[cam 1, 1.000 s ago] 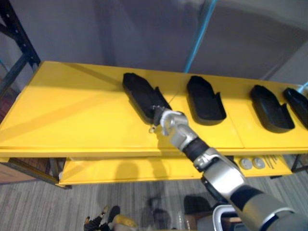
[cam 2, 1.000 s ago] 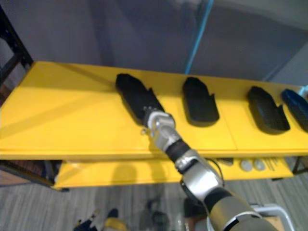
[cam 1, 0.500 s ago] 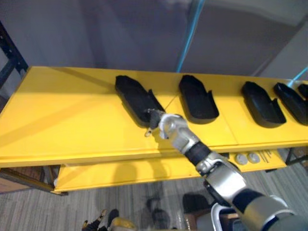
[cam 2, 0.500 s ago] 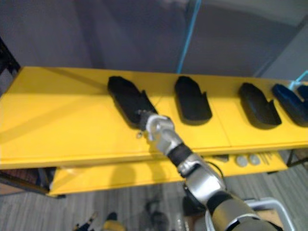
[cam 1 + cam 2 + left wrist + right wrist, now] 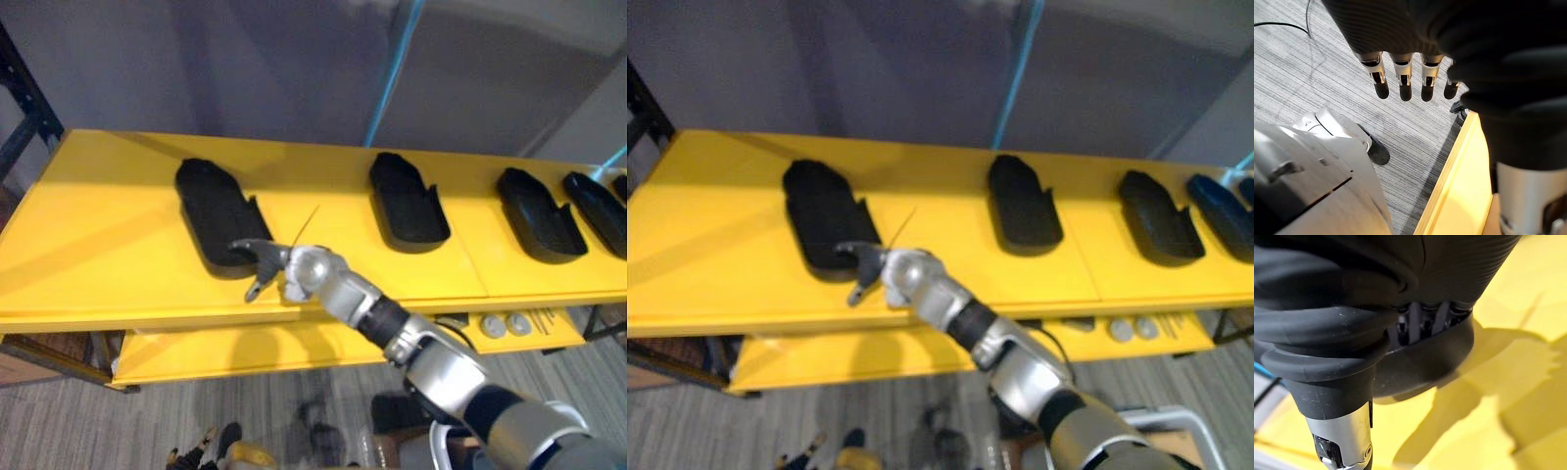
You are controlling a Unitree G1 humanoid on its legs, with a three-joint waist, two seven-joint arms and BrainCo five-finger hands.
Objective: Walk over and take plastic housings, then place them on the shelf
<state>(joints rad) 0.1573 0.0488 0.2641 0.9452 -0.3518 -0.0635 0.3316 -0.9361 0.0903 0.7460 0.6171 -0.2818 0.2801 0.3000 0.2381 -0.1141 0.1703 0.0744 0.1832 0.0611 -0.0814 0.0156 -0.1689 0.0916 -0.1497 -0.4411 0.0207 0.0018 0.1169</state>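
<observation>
Plastic housing (image 5: 214,220), black and the leftmost of the row, lies flat on the left half of the yellow shelf (image 5: 98,225), its long side running from the back edge toward the front edge. At its near right corner is the right hand (image 5: 297,270). The fingers (image 5: 245,246) are stretched out straight against the housing's near end, and the thumb (image 5: 257,286) hangs apart over bare yellow, so the hand is spread and grasps nothing. Well apart to the right, a second housing (image 5: 409,201) lies mid-shelf. A third housing (image 5: 542,215) and a fourth housing (image 5: 598,201) lie close together toward the right edge. Small round silver parts (image 5: 500,328) sit on the lower shelf (image 5: 225,348) at its right end. The left hand (image 5: 1405,73) hangs with straight, empty fingers over the grey floor (image 5: 1327,88), beside the shelf's edge.
</observation>
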